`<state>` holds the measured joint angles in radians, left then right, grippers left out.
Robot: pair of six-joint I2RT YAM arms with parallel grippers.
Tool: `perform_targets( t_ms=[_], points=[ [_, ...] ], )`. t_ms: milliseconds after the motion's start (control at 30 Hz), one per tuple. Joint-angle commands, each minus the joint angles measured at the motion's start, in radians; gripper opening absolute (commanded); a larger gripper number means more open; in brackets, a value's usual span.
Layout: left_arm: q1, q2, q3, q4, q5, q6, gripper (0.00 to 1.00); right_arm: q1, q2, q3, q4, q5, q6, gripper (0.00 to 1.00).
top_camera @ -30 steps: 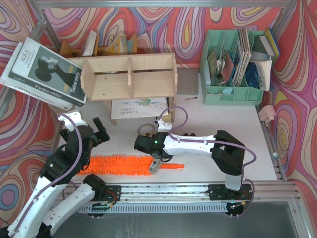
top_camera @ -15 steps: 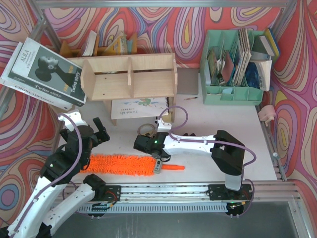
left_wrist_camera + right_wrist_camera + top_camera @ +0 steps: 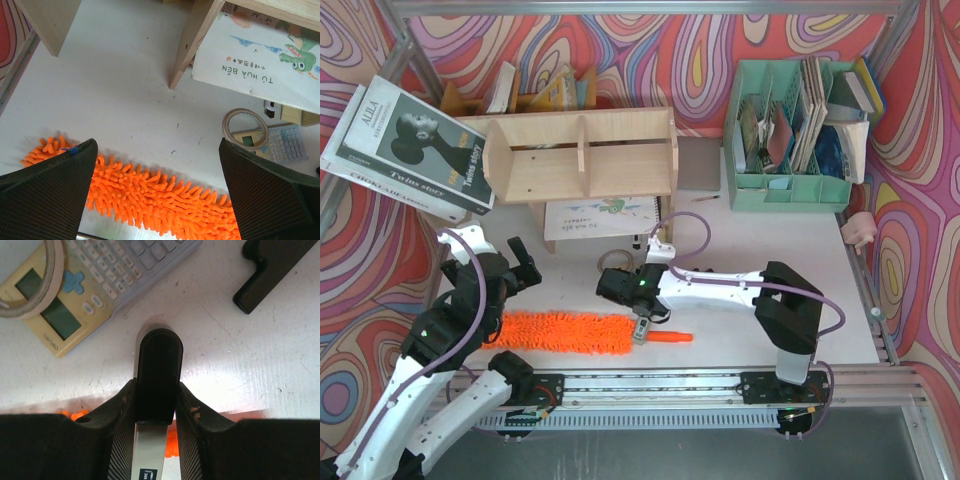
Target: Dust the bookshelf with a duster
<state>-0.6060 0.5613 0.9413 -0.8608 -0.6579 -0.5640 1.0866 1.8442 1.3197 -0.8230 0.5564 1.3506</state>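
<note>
At the left, the left claw [image 3: 525,262] hangs above the surface [image 3: 770,250] with its jaws spread as wide as they go and nothing between them. Its wrist view looks down on the left end of the fluffy head. The duster [image 3: 560,332] lies flat along the near edge of the surface, its soft orange head to the left and its thin handle [image 3: 672,336] pointing right. It is well apart from the bookshelf [image 3: 582,150], which stands at the far side. Further right, the right claw [image 3: 642,328] is down where head meets handle, its jaws drawn in close. In its wrist view the fingers [image 3: 120,412] press on a narrow dark piece with orange showing beneath, and it looks to have a small grey device pinched above that joint, not the duster, though the exact contact is hard to read. The duster is probably very light. The chenille head looks soft and floppy, likely to squash under a pinch and droop along its length, so it gives no firm hold. The handle looks stiff but slim and smooth, and could roll or slide between flat pads. The best hold seems to be on the handle just beside the head, squarely across it, which keeps the long head from swinging.
</note>
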Motion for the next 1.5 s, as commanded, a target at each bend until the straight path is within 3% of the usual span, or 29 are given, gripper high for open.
perform_targets(
  t_ms=[0, 800, 1467],
  points=[
    [0.006, -0.001, -0.017, 0.017, 0.005, 0.013, 0.98, -0.023, -0.067, -0.023, 0.012, 0.064, 0.05, 0.22],
    [0.009, 0.004, -0.018, 0.021, 0.011, 0.015, 0.98, -0.08, -0.127, -0.059, 0.007, 0.119, 0.124, 0.19],
    [0.01, 0.0, -0.019, 0.021, 0.007, 0.013, 0.98, -0.151, -0.148, -0.165, 0.1, 0.05, 0.15, 0.17]
  ],
)
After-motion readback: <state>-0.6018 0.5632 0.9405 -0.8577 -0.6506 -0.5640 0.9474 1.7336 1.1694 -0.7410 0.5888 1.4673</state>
